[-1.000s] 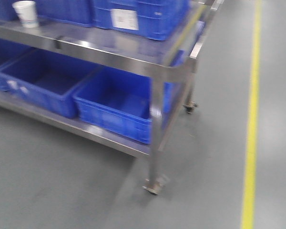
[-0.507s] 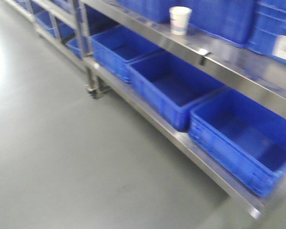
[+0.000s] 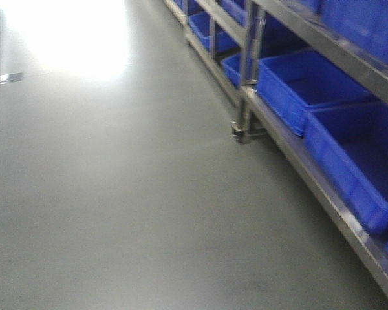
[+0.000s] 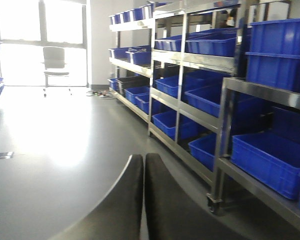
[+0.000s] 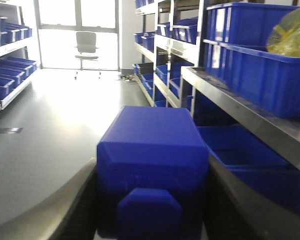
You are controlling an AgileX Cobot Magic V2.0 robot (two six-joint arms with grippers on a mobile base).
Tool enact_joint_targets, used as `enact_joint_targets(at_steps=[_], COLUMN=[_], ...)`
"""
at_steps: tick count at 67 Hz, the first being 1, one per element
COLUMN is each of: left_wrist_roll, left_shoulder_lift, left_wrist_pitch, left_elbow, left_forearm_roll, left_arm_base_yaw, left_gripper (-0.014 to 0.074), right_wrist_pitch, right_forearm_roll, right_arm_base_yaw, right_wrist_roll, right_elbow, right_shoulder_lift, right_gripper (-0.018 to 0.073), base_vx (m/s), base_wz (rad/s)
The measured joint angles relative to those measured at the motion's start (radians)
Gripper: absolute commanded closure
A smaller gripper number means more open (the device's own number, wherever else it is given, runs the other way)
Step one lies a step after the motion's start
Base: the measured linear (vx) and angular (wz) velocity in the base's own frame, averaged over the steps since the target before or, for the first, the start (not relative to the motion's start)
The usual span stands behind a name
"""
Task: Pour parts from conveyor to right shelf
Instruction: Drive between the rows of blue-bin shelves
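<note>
A grey floor stretches alongside the steel right shelf, whose lower tiers carry open blue bins. The blue block sits clamped between the dark fingers of the right gripper, near the shelf. The left gripper holds nothing, its fingers pressed together.

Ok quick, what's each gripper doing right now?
Left gripper: shut, holding nothing.
Right gripper: shut on the blue block.
</note>
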Motion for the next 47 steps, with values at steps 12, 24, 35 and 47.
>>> enact_joint_targets(at_steps=[12,24,35,47], left_wrist_roll=[0.000,0.000,0.000,0.000], left_shoulder_lift=[0.000,0.000,0.000,0.000], left_wrist_pitch=[0.000,0.000,0.000,0.000], left_elbow=[0.000,0.000,0.000,0.000], left_forearm_roll=[0.000,0.000,0.000,0.000], left_arm_base_yaw=[0.000,0.000,0.000,0.000], left_gripper=[0.0603,0.0603,0.0603,0.0603], right_wrist_pitch=[0.000,0.000,0.000,0.000], right_forearm_roll=[0.000,0.000,0.000,0.000], right_arm_base_yaw=[0.000,0.000,0.000,0.000], right_wrist_roll=[0.000,0.000,0.000,0.000], right_elbow=[0.000,0.000,0.000,0.000], right_shoulder_lift=[0.000,0.000,0.000,0.000], right_gripper=[0.0564,0.0564,0.0564,0.0564], base_vx=[0.18,0.19,0.23,0.33], base_wz=[0.66,0.51,0.32,0.07])
